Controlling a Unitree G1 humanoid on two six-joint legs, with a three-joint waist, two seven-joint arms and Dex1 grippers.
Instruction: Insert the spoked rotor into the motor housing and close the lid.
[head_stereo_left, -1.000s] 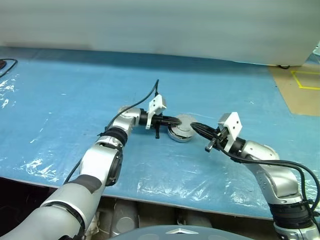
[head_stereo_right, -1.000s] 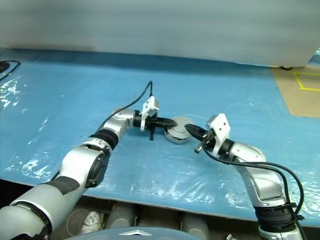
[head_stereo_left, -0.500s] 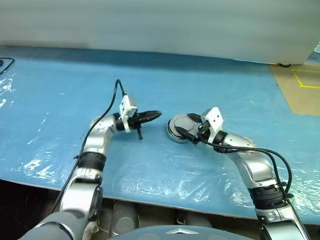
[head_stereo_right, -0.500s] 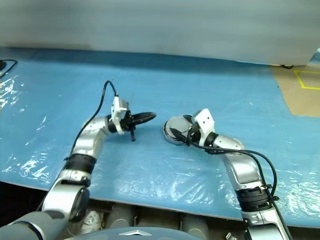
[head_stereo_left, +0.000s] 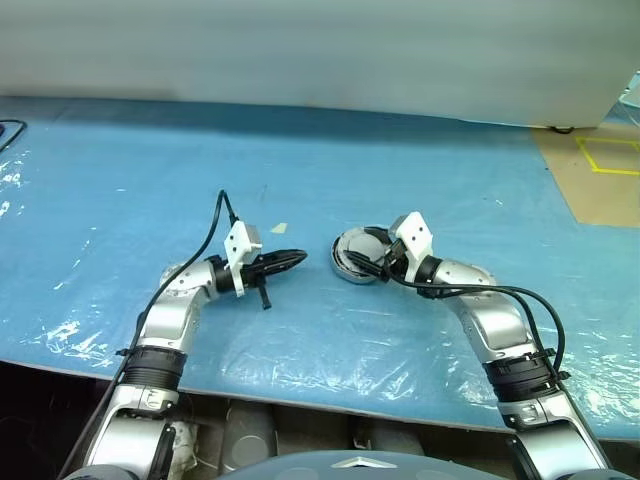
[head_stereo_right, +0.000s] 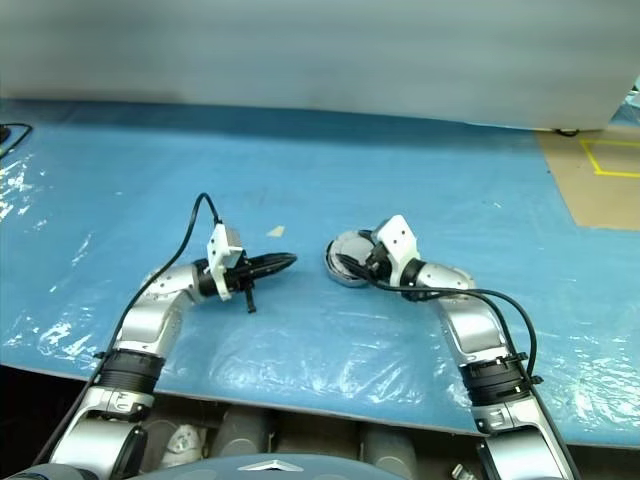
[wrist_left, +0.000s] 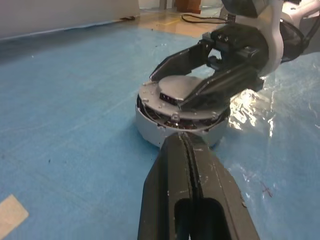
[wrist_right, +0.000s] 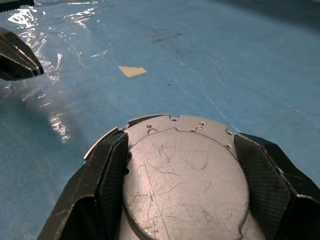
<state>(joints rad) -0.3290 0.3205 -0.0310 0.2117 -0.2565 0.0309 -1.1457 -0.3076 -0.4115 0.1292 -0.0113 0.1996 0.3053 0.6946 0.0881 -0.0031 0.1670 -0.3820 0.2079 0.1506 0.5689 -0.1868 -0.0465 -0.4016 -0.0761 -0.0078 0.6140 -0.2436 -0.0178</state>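
Right gripper now stands around the lid, one black finger on each side of the disc. In the right wrist view both fingers lie against its rim, but I cannot tell if they press or only bracket it, so a firm grasp is not sure. One second ago this gripper was shut and right beside the part, at its right edge; it has since come down a little and opened over the disc.

Left gripper is clenched with nothing between its fingers. A second ago its tips were at the part; now it has pulled back toward the left of the frame and rests apart from it.

The lid, plain grey face up, sits on top of the motor housing on the blue table cover, at the centre of the head views. In the left wrist view a ring of small pieces shows just under the lid's edge, so I judge the lid is laid on but perhaps not fully seated. The spoked rotor I cannot make out; it is probably inside already.

It looks like a handover: the right arm takes over to seat the lid.

No brand, label or writing can be read. Only a small blank piece of tape lies on the cover.
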